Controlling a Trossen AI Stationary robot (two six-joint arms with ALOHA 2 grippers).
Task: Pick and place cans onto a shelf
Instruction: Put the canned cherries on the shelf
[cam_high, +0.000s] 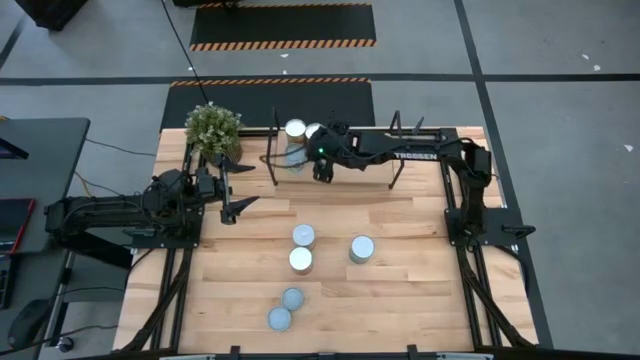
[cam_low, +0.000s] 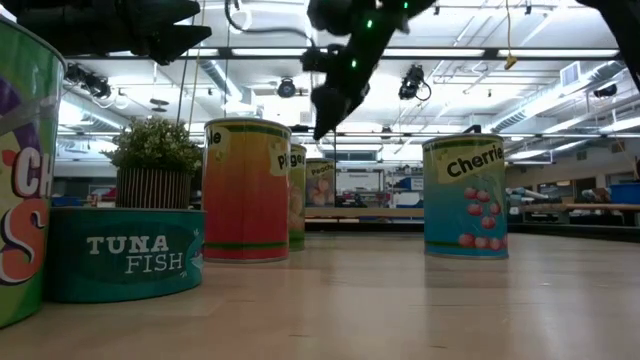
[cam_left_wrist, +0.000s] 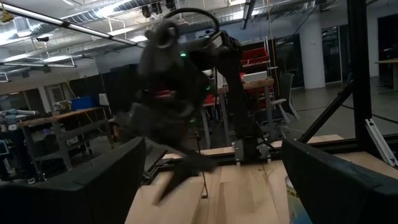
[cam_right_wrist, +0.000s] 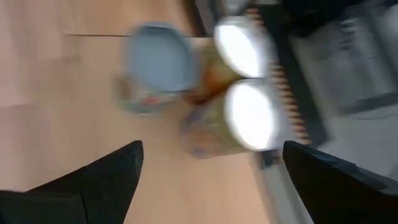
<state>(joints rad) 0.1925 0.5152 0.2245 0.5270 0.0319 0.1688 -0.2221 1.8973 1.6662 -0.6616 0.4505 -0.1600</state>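
The right gripper (cam_high: 322, 172) hangs over the shelf (cam_high: 420, 135) at the table's (cam_high: 420, 300) far edge, its arm reaching in from the right side. Its fingers (cam_right_wrist: 93, 180) are spread wide and hold nothing. In the right wrist view three cans lie just ahead of the open fingers: one with a blue-grey top (cam_right_wrist: 158, 59) and two with bright silver tops (cam_right_wrist: 239, 46) (cam_right_wrist: 252, 118), close together and apparently touching. From above, two cans on the shelf (cam_high: 295, 130) (cam_high: 314, 132) sit just beside the gripper, toward the far-left corner; the third is visible just in front of them.

Five cans stand on the open table: two near the centre (cam_high: 303, 236) (cam_high: 300, 260), one to their right (cam_high: 362, 248), and two nearer the front edge (cam_high: 292, 298) (cam_high: 279, 319). In the low view, labels read tuna fish (cam_low: 125, 255) and cherries (cam_low: 465, 195).

The left gripper (cam_high: 233, 188) waits above the table's left side, jaws open wide and empty, well apart from every can. A potted plant (cam_high: 212, 128) stands at the far-left corner.
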